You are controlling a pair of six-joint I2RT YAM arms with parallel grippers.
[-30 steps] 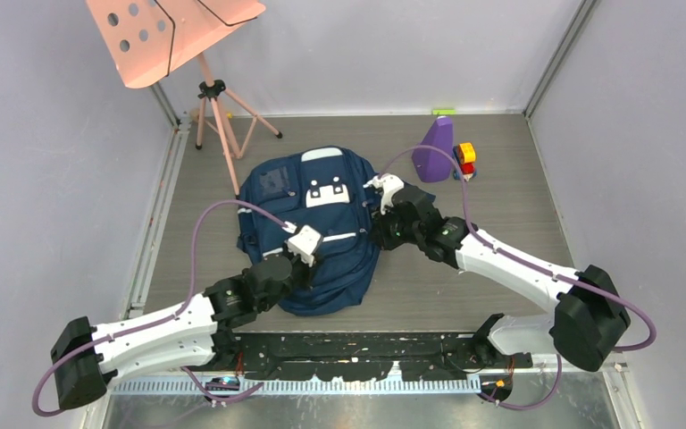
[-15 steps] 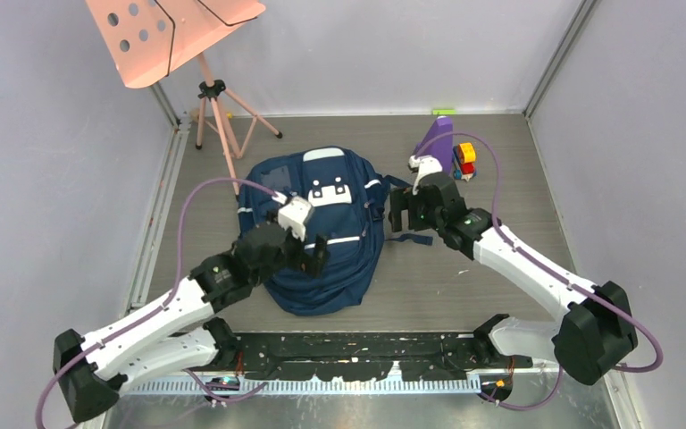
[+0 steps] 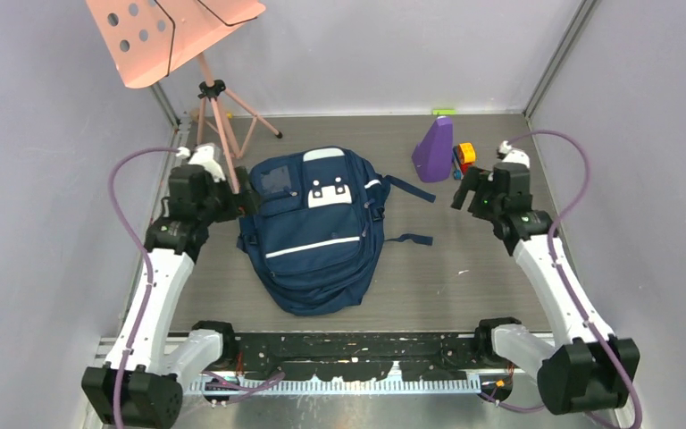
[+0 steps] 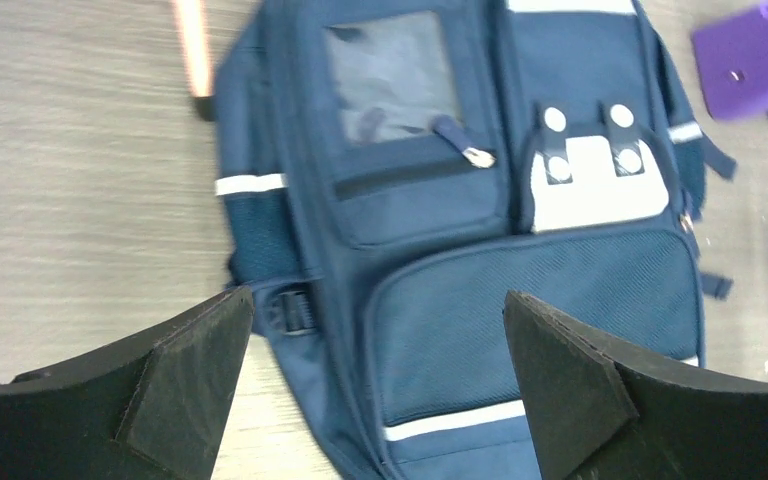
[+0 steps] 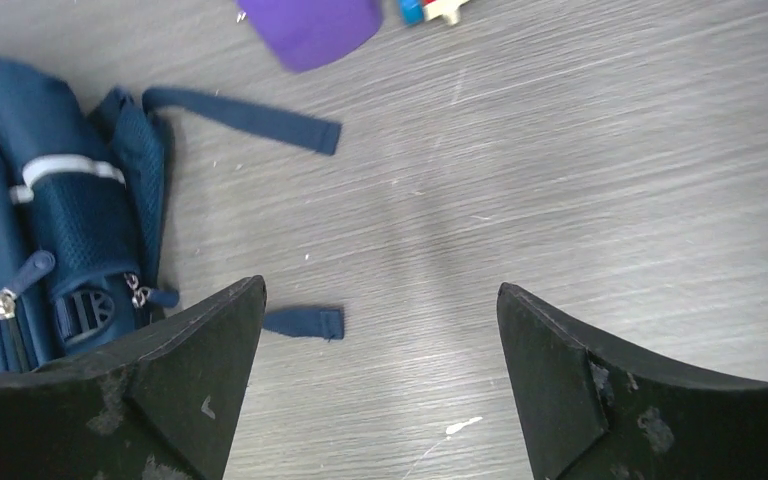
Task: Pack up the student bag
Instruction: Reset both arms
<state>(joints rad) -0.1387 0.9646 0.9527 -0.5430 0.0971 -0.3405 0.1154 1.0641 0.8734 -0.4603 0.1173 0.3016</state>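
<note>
Left arm (image 3: 154, 281) rising steeply from base at near-left corner, forearm angling inward toward right. Left tool (image 3: 246, 199) hanging raised, jaws spreading wide, gripping nothing. Its dark fingers (image 4: 175, 375) filling both lower corners of left wrist view. Right arm (image 3: 554, 277) mirroring this pose from near-right base, wrist turning inward toward left. Right tool (image 3: 461, 188) gaping equally wide, empty. Its scuffed fingers (image 5: 560, 385) pointing downward. Purple cables (image 3: 123, 179) looping off both wrists. Tools sitting well apart.

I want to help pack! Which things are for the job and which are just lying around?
For the job: bag.
Lying about: pink stand; purple wedge and toy, though these two might be meant for packing.
</note>
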